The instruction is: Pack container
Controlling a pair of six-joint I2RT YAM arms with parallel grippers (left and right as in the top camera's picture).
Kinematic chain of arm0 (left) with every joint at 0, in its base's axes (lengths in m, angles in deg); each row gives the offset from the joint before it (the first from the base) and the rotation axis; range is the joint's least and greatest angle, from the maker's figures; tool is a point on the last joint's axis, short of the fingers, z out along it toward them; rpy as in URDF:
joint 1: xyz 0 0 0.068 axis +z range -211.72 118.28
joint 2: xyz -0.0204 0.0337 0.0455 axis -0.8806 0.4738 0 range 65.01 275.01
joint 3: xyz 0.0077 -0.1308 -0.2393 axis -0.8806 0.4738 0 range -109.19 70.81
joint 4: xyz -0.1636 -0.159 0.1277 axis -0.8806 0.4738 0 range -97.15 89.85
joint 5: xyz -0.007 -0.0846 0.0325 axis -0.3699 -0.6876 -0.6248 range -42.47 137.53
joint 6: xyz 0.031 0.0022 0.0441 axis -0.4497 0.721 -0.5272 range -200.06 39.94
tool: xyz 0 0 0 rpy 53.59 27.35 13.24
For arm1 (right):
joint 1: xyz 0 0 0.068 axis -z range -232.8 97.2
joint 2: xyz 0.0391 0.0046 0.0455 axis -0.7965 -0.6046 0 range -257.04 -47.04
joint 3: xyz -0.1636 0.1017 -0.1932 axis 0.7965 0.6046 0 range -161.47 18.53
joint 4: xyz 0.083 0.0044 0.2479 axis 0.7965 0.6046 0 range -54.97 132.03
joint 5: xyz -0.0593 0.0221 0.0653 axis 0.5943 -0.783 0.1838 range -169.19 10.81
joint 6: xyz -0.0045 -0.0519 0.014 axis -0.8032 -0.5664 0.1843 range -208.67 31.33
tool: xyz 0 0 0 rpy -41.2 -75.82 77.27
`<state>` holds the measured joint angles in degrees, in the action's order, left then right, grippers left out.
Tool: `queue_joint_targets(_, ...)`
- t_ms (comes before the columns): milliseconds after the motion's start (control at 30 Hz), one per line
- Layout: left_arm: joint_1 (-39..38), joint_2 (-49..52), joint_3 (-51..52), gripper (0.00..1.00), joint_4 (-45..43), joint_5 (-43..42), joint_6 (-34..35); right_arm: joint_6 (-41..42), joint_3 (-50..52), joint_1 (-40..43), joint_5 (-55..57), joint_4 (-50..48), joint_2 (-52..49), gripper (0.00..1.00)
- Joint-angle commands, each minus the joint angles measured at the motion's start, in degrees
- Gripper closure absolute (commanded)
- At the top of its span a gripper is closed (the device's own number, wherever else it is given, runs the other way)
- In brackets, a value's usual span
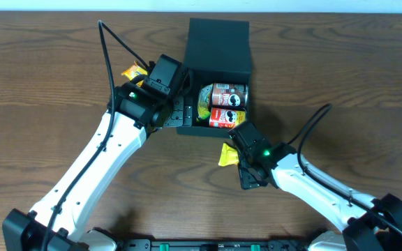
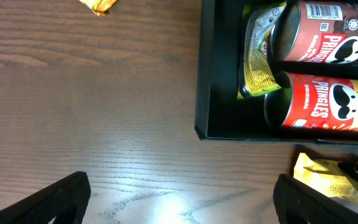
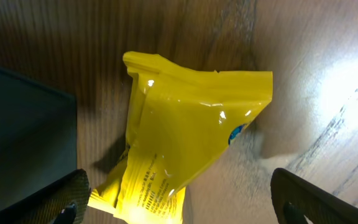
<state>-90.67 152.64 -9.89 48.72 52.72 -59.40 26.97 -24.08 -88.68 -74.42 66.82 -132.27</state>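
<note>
The dark container (image 1: 217,43) stands open at the table's back middle, its lid flap raised behind. Inside lie a brown Pringles can (image 1: 223,93), a red Pringles can (image 1: 226,118) and a yellow-green packet (image 1: 204,104); they also show in the left wrist view, where the container wall (image 2: 207,74) runs down the middle. A yellow snack packet (image 1: 228,155) lies on the table in front of the container. My right gripper (image 3: 182,202) is open just above it, fingers either side of the packet (image 3: 185,137). My left gripper (image 2: 182,199) is open and empty over bare table, left of the container.
An orange packet (image 1: 132,72) lies on the table left of the container, also at the top of the left wrist view (image 2: 98,5). The wooden table (image 1: 40,104) stretches out to both sides.
</note>
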Motion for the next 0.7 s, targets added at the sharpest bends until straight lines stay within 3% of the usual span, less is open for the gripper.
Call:
queue_joint_targets(0, 0.0, -0.4, -0.4, 0.05, 0.0, 1.4, -1.4, 0.9, 0.4, -0.9, 2.5, -0.1, -0.4, 0.11)
queue_joint_targets(667, 0.0, -0.4, -0.4, 0.05, 0.1, 1.4, -1.4, 0.9, 0.4, -0.9, 2.7, -1.7, -3.0, 0.56)
